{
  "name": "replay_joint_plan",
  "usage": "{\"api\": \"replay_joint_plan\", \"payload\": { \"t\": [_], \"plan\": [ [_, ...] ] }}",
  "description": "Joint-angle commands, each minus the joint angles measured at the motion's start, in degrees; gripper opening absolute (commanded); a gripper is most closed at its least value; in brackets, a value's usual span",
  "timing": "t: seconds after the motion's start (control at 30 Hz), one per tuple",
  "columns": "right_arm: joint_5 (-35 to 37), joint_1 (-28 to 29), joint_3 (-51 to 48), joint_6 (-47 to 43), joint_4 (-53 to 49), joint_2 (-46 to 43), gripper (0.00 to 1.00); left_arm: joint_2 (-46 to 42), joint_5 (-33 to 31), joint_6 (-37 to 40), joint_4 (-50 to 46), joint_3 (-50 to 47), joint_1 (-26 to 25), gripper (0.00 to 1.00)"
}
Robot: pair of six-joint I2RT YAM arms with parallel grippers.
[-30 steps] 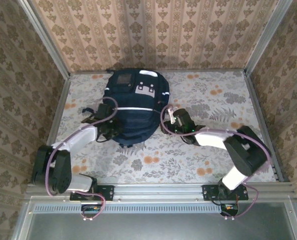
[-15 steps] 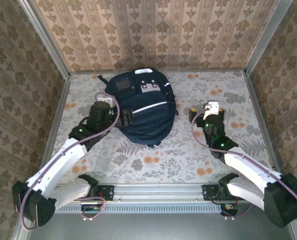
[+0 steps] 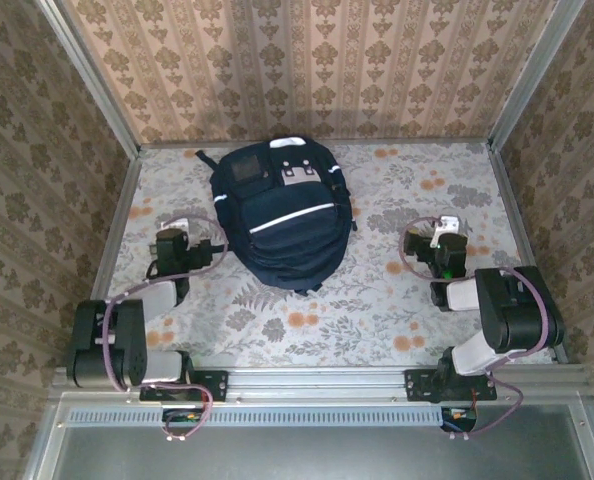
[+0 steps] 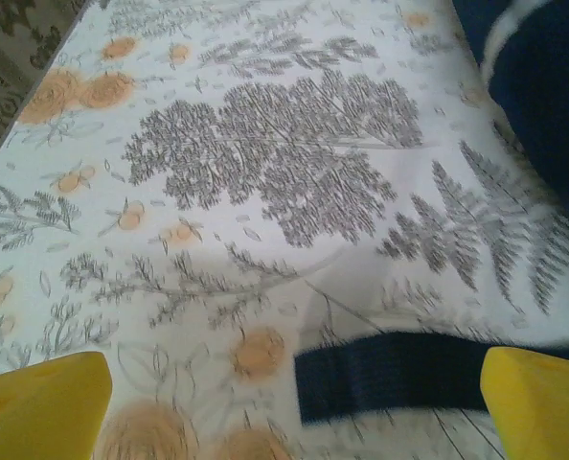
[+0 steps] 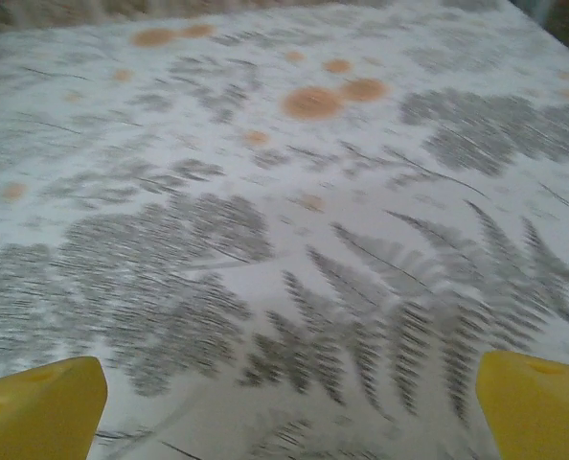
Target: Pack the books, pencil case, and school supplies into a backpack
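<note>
The backpack (image 3: 282,215), navy with white stripes and grey-white front patches, lies flat on the flowered worktop (image 3: 377,300), front panel up, at the far middle of the surface with its top end near the papered back wall; its lower end points toward the arm bases; whether its zip is shut cannot be told from above.

The left arm is folded back at the near left corner, its pincer (image 3: 172,243) low over the cloth just to the left of the backpack, apart from the fabric; seen from the left wrist, the pincer (image 4: 289,407) stands with its yellow fingertips (image 4: 45,402) spread to the edges of the view and grips nothing; a dark strap (image 4: 390,379) lies flat on the cloth below, between the tips, and a corner of the backpack (image 4: 543,86) with a white stripe shows at upper right.

The right arm is folded at the near right corner, its pincer (image 3: 445,237) well to the right of the backpack with bare patterned cloth between them; from the right wrist, the pincer (image 5: 289,402) is likewise spread wide, yellow fingertips (image 5: 40,398) at either lower corner, holding nothing; beneath it lie grey fern prints and orange blossoms on the pale worktop cloth, slightly blurred.
</note>
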Motion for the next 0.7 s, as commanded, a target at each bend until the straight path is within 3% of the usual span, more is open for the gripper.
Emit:
{"api": "replay_joint_plan", "payload": {
  "t": [0.0,0.03,0.07,0.1,0.17,0.33,0.67],
  "plan": [
    [-6.87,0.17,1.09,-1.59,4.44,-0.27,1.0,7.05,6.7,2.12,23.94,-2.25,1.69,1.0],
    [-6.95,0.25,1.18,-1.68,4.42,-0.35,1.0,10.78,6.43,2.76,31.04,-3.59,2.01,1.0],
    [-7.16,0.34,1.11,-1.85,5.23,0.0,1.0,9.94,7.07,2.44,31.01,-3.53,2.14,1.0],
    [-6.84,0.42,1.32,-1.88,4.11,-0.24,1.0,8.39,6.99,2.11,22.57,-0.81,1.86,1.0],
    [-4.58,0.62,2.57,-1.0,2.19,-0.16,1.0,9.46,2.81,4.11,22.22,0.44,-0.51,1.0],
    [0.63,1.36,3.69,-0.16,-0.39,-0.33,1.0,9.3,3.24,3.96,22.0,0.17,-0.35,1.0],
    [0.08,2.19,4.05,-1.44,-1.04,-0.3,1.0,9.25,6.07,4.4,21.05,0.7,0.2,1.0]
  ]
}}
